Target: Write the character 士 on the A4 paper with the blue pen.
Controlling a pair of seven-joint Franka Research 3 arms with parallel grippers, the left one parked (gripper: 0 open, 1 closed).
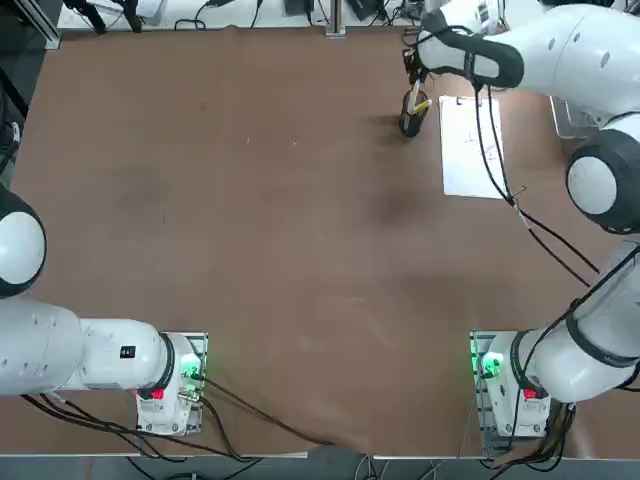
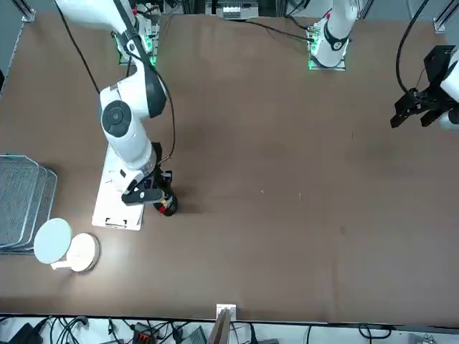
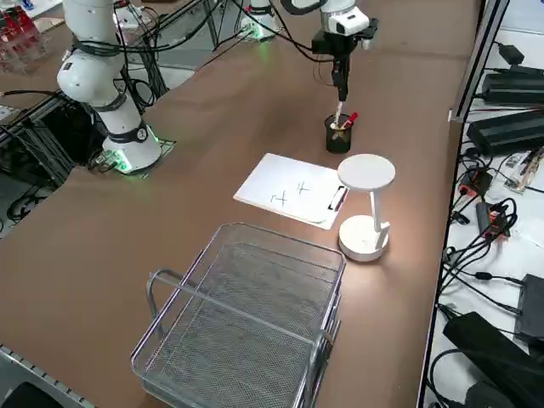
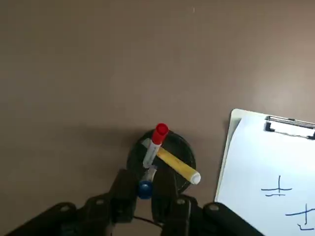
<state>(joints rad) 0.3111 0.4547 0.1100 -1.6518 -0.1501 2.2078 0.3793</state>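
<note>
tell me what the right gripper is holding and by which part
The right gripper is shut on the blue pen near its blue upper end, over the black pen cup.

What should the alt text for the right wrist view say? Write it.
The right gripper, shut on the blue pen, holds it over a black pen cup that has a red pen and a yellow pen. The A4 paper, clipped and marked, lies beside it.

1. The blue pen (image 4: pixel 145 188) is held upright between the closed jaws of the right gripper (image 4: pixel 146 196), directly above the pen holder (image 4: pixel 162 160).
2. The A4 paper (image 4: pixel 268 182) lies on the counter (image 4: pixel 98 64) just beside the jaws.
</note>
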